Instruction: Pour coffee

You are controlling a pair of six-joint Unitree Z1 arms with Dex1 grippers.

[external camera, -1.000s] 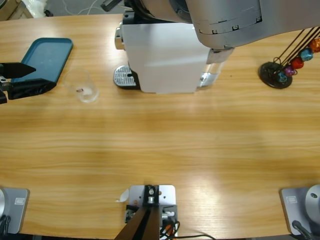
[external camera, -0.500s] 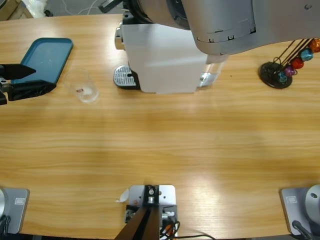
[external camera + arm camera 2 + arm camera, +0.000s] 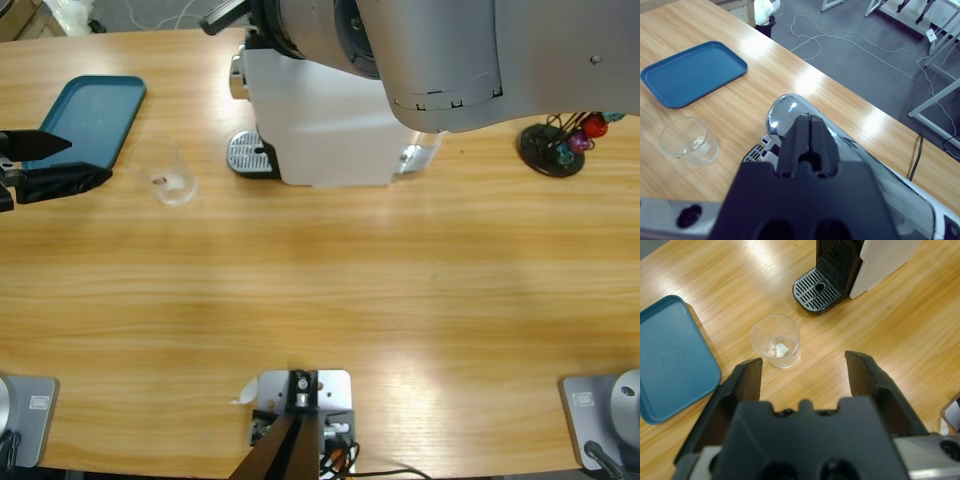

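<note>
The left gripper (image 3: pixel 45 160) reaches in from the bench's (image 3: pixel 330 290) left edge, level with the glass (image 3: pixel 170 172); its fingers (image 3: pixel 862 377) are spread wide and grasp nothing. The glass stands apart from them, between the blue tray (image 3: pixel 95 115) at the far left corner and the coffee machine's (image 3: pixel 320 115) drip grate (image 3: pixel 245 153). No brown coffee shows in the glass, only a pale glint at its bottom.

The right arm (image 3: pixel 440 50) hangs over the machine at the far edge, its gripper (image 3: pixel 810 132) clenched above the chrome lever (image 3: pixel 782 112). The near half of the bench lies open. The capsule stand (image 3: pixel 555 145) sits near the far right edge.

Since half a second ago the right arm has spread further over the capsule stand; the left gripper and glass are unchanged.
</note>
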